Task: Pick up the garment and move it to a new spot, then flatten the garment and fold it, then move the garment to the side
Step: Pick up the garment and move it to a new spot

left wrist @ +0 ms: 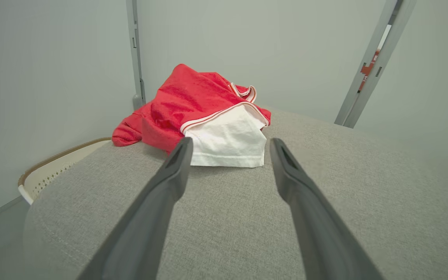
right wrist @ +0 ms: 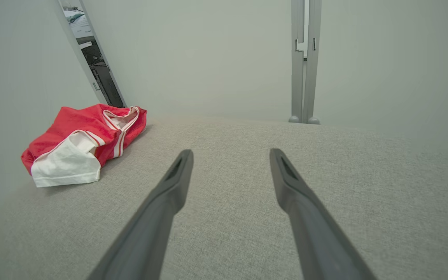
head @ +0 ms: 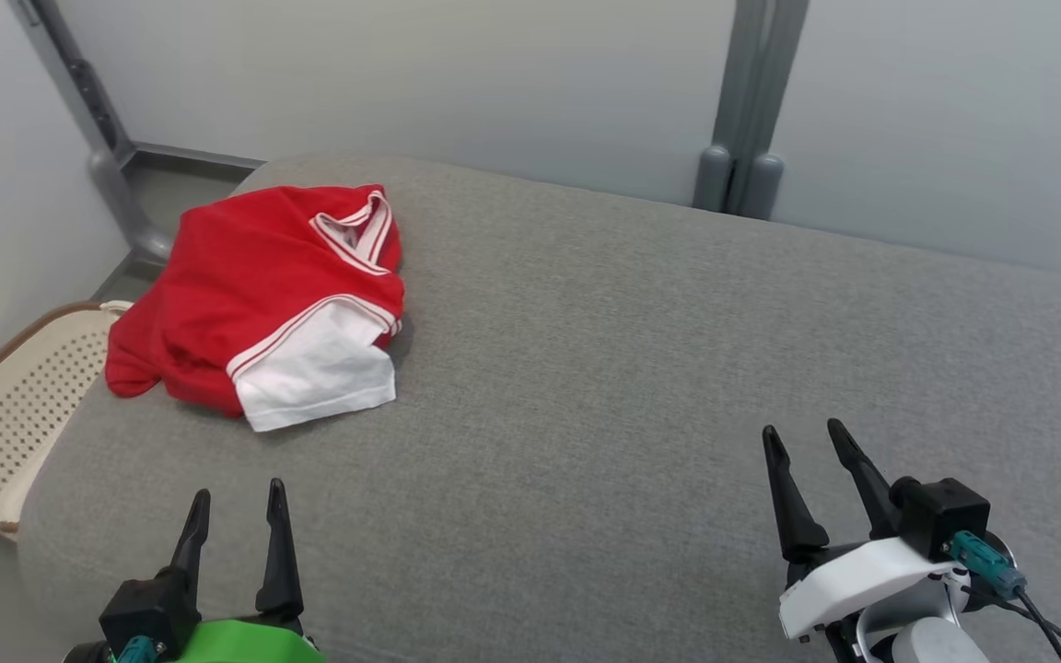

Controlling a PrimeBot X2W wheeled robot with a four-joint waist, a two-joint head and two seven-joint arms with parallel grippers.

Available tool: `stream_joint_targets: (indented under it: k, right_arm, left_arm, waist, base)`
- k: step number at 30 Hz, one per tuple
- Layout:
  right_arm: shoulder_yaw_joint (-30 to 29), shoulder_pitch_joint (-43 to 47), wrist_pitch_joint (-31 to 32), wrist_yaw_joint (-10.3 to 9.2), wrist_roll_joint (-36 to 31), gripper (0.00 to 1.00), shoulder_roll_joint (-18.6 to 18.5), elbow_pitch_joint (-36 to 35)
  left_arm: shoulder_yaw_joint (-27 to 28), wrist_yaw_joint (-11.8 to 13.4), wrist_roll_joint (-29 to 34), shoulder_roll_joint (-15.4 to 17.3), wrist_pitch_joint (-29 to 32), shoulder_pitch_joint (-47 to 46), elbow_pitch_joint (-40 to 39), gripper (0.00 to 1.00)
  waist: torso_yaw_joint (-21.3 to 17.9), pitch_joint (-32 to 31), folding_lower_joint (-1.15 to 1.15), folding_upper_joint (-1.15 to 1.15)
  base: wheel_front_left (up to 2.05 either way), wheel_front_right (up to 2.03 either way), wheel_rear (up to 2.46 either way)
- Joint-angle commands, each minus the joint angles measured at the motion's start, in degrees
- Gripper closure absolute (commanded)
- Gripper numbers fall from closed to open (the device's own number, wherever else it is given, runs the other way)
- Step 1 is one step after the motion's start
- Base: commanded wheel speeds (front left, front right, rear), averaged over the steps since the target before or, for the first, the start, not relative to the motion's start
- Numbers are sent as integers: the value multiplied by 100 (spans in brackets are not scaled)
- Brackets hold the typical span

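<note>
The garment (head: 254, 295) is a red shirt with a white sleeve and white-striped trim, lying crumpled in a heap at the far left of the grey cushioned surface (head: 641, 368). It also lies ahead of the fingers in the left wrist view (left wrist: 204, 112) and off to the left in the right wrist view (right wrist: 80, 142). My left gripper (head: 238, 497) hovers near the front edge, short of the garment, open and empty. At the front right my right gripper (head: 804, 436) is open too, far from the cloth, with bare grey fabric between its fingers (right wrist: 230, 155).
A cream perforated basket (head: 5, 405) stands on the floor against the surface's left edge. Pale walls with grey metal posts (head: 747, 110) close in behind and on the left. The grey surface stretches bare to the right of the garment.
</note>
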Motion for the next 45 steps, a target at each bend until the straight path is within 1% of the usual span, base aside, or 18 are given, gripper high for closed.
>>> stream_joint_targets:
  k: [1, 6, 8, 15, 24, 26, 29, 30, 35, 39, 42, 45]
  right_arm:
    - [0, 43, -45, 0, 24, 0, -18, 21]
    - [68, 18, -64, 0, 36, 0, -19, 65]
    - [119, -25, -60, 0, 23, 0, -19, 76]
    - [258, -160, -35, 0, -41, 0, -22, 158]
    - [274, -127, -19, 0, -140, 0, -21, 200]
    - [270, -95, -4, 0, -161, 0, -21, 187]
    - [245, -59, 11, 0, -163, 0, -21, 161]
    - [277, -62, 40, 0, -167, 0, -20, 135]
    - [371, -141, 155, 0, -256, 0, -22, 38]
    - [430, -266, 303, 0, -410, 0, -21, -94]
    - [449, -369, 457, -1, -576, 0, -23, -252]
    - [457, -475, 572, -1, -679, 0, -22, -411]
  left_arm:
    - [20, -9, 38, 31, -4, 94, -22, 0]
    - [105, 40, 44, 32, -4, 169, -43, 0]
    - [167, 59, 34, 40, -4, 211, -70, 0]
    - [290, 144, -17, 32, -4, 340, -236, 0]
    - [264, 267, -74, 26, -4, 430, -277, 0]
    - [239, 268, -105, 26, -4, 384, -214, 0]
    - [183, 176, -176, 53, 107, 179, -66, 0]
    - [194, 121, -241, 137, 256, -45, 125, 0]
    - [295, 72, -449, 235, 697, -835, 685, 0]
    - [459, 10, -821, 266, 1195, -1735, 1255, 0]
    - [627, -65, -1212, 274, 1567, -2412, 1706, 0]
    - [824, -64, -1532, 331, 1872, -2963, 2137, 0]
  waist:
    - [563, -85, 0, 0]
    - [892, -116, 0, 0]
    - [940, -98, 0, 0]
    - [991, -27, 0, 0]
    - [946, -68, 0, 0]
    - [929, -82, 0, 0]
    - [898, -105, 0, 0]
    - [820, -90, 0, 0]
    - [551, 42, 0, 0]
    - [236, 293, 0, 0]
    - [-49, 594, 0, 0]
    - [-343, 869, 0, 0]
  base:
    - [0, 0, 0]
    - [0, 0, 0]
    - [0, 0, 0]
    - [0, 0, 0]
    - [0, 0, 0]
    - [0, 0, 0]
    - [0, 0, 0]
    - [0, 0, 0]
    - [0, 0, 0]
    - [0, 0, 0]
    - [0, 0, 0]
    - [0, 0, 0]
